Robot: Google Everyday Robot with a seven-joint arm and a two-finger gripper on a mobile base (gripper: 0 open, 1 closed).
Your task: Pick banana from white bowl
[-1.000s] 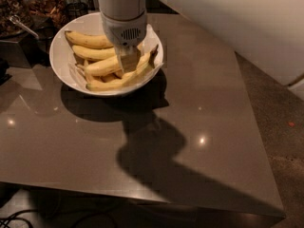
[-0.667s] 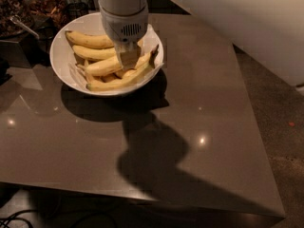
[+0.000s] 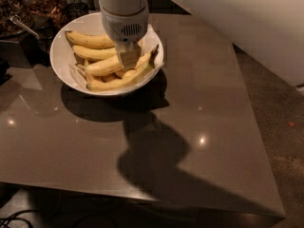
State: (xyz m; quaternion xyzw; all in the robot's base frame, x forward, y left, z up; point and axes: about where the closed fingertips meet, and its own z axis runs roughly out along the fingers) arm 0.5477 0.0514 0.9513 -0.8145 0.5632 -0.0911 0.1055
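Note:
The white bowl (image 3: 61,56) stands at the far left of the brown table and holds several yellow bananas. The banana (image 3: 124,80), the longest and most curved, lies along the bowl's near right side, with its dark stem tip up at the right rim. My gripper (image 3: 127,61) hangs from the white wrist straight down into the middle of the pile. Its tip is among the bananas, just above and left of the long banana. Its lower end is partly hidden by the fruit.
The brown table (image 3: 199,108) stretches to the right and toward the near edge. Dark containers and a jar of snacks (image 3: 45,4) stand behind and left of the bowl. My white arm link (image 3: 237,18) crosses the upper right. The floor (image 3: 285,127) lies to the right.
The gripper has stayed in the bowl at nearly the same spot. The white arm link at the upper right has shifted slightly back. The bananas have not moved.

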